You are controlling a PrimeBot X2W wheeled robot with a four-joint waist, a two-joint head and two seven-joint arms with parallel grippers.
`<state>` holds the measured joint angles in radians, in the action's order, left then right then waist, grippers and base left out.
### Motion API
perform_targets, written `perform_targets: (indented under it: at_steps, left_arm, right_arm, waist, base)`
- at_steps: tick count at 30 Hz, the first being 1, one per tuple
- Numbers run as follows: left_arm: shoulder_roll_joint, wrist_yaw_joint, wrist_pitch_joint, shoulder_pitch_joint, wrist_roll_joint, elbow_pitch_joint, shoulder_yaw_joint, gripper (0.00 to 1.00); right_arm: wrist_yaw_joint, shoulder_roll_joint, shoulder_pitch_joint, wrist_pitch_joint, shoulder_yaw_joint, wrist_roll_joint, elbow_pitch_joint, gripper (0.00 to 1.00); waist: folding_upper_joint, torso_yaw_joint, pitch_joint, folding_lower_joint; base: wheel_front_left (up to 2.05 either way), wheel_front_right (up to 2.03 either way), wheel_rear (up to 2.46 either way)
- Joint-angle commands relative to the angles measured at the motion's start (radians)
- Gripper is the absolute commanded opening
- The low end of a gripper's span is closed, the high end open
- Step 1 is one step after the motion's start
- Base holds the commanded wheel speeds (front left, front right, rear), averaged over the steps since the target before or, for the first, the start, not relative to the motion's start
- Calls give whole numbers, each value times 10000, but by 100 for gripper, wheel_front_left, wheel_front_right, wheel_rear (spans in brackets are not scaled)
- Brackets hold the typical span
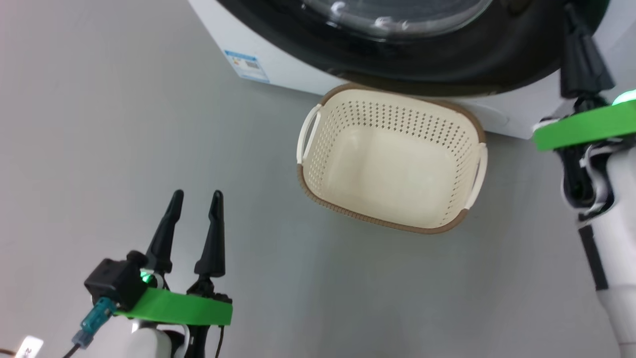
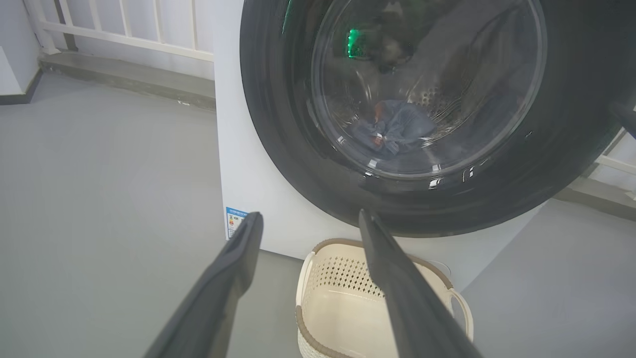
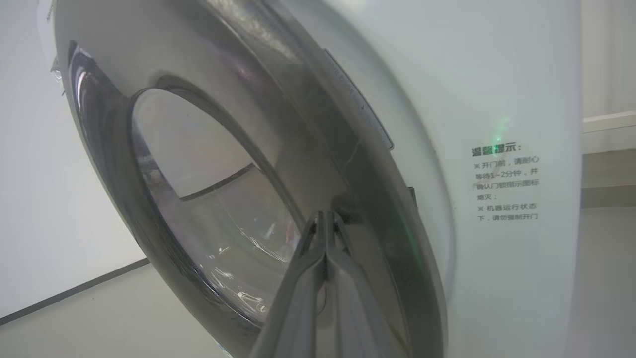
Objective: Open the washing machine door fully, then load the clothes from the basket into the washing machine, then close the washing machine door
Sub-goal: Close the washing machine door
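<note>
Cream plastic: you have one basket (image 1: 392, 117) on the grey floor (image 1: 124, 149), just before the one washing machine (image 1: 278, 64), its bare bottom showing. One washing machine door (image 2: 278, 124) stands ajar from the white front. Through its glass, one bundle of clothes (image 2: 395, 130) sits in the steel drum (image 2: 437, 97). Of your two grippers, the left gripper (image 1: 197, 195) hovers with fingers spread wide. The right gripper (image 3: 325, 215) has its fingers pressed together, tips at the door's black rim.
</note>
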<state>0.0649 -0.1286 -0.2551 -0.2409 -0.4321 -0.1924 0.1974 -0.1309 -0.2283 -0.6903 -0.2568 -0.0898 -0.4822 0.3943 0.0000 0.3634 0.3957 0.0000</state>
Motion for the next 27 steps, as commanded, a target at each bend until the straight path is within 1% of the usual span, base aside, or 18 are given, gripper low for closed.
perform_targets:
  at_steps: [1, 8, 13, 17, 23, 24, 26, 27]
  left_arm:
    - [97, -21, -67, -326, -80, 315, -265, 100]
    - [22, -21, -67, -559, -143, 427, -214, 100]
    - [-18, -21, -67, -608, -151, 443, -212, 100]
    - [-30, -21, -67, -522, -112, 334, -302, 100]
    - [42, -21, -67, -287, 17, 11, -441, 100]
    - [65, -21, -67, -237, 35, -50, -482, 100]
    - [119, -21, -67, -131, 76, -165, -560, 100]
    - [150, -21, -67, -75, 98, -215, -600, 100]
  right_arm:
    - [2, -52, -411, -49, 87, 105, -160, 0]
    - [2, -165, -1171, -49, 688, 249, -14, 0]
    - [2, -96, -1421, -49, 1112, 443, -13, 0]
    - [2, -9, -1056, -49, 848, 431, -115, 0]
    - [2, 170, 131, -49, 305, 234, -319, 0]
    - [2, 217, 361, -49, 238, 185, -356, 9]
    - [2, 302, 843, -49, 123, 79, -456, 33]
    - [2, 359, 1090, -49, 152, 35, -513, 40]
  waist:
    - [0, 406, 447, 0]
    - [0, 624, 770, 0]
    - [0, 703, 844, 0]
    - [0, 635, 676, 0]
    - [0, 387, 158, 0]
    - [0, 332, 45, 0]
    - [0, 219, -199, 0]
    - [0, 157, -325, 0]
  base:
    - [0, 0, 0]
    - [0, 0, 0]
    - [0, 0, 0]
    - [0, 0, 0]
    - [0, 0, 0]
    - [0, 0, 0]
    - [0, 0, 0]
    - [0, 0, 0]
